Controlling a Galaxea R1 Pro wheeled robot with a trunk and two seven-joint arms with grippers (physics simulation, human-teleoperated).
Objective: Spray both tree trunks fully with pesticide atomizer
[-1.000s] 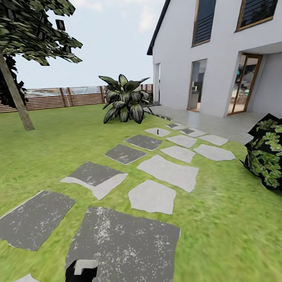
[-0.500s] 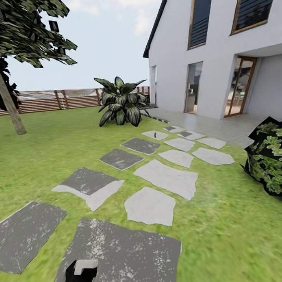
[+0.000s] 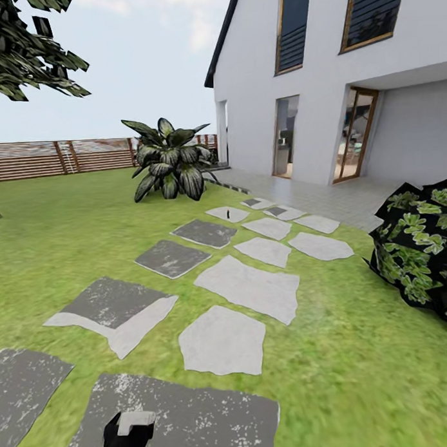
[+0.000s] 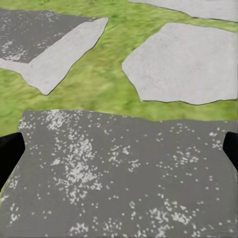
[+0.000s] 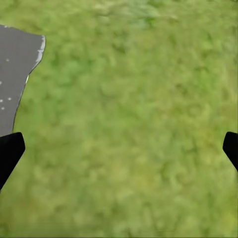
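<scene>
Two claws hang wide and empty as the robot crosses the lawn (image 3: 75,228). Beyond it stands the white house (image 3: 334,78), and the stone path (image 3: 248,287) runs from the robot toward the house terrace. One tree's canopy (image 3: 24,50) shows far from the house, near the fence (image 3: 60,158). A leafy plant (image 3: 168,162) sits between fence and house. The left claw (image 4: 119,153) hovers over a speckled dark slab (image 4: 124,173); the right claw (image 5: 119,148) hovers over grass. A tiny dark sprayer (image 3: 228,215) seems to stand on a pale stone near the terrace. Best drive along the path toward it, claws kept wide.
</scene>
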